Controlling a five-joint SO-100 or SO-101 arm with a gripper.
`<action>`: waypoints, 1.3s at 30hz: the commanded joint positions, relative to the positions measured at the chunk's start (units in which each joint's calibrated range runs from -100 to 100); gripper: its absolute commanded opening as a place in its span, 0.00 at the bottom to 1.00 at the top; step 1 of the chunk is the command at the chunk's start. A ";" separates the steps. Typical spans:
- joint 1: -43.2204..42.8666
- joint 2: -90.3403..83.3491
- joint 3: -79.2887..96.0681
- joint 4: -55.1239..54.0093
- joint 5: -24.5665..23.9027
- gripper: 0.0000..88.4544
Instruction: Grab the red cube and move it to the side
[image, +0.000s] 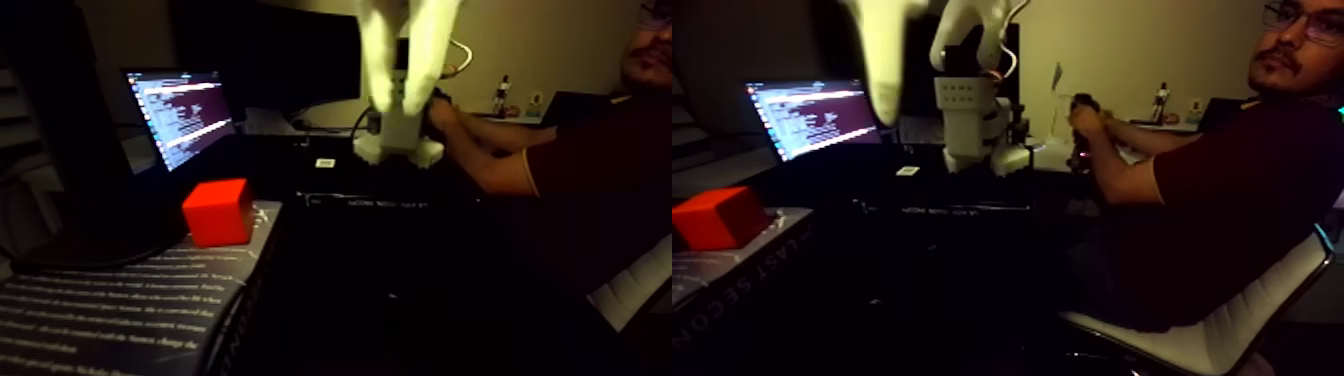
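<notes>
The picture holds two nearly equal views side by side. The red cube (217, 212) rests on the far corner of a dark book (110, 300) with white print, at the left. In the right half the cube (715, 217) lies at the left edge. My white gripper (402, 100) hangs from the top, blurred, well above and to the right of the cube. Its two fingers (380, 60) point down with a narrow gap between them and nothing in it. The arm's white base (400, 145) stands behind it.
An open laptop (180, 115) with a lit screen stands behind the cube. A person in a dark red shirt (1230, 190) sits on a chair at the right, with a hand (1085, 120) by the arm's base. The table is dark.
</notes>
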 joint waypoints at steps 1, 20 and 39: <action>-5.41 -7.05 8.37 -4.97 -5.54 0.02; -12.32 -50.75 48.37 -19.75 -26.58 0.01; -8.90 -59.24 50.27 -15.52 -26.42 0.01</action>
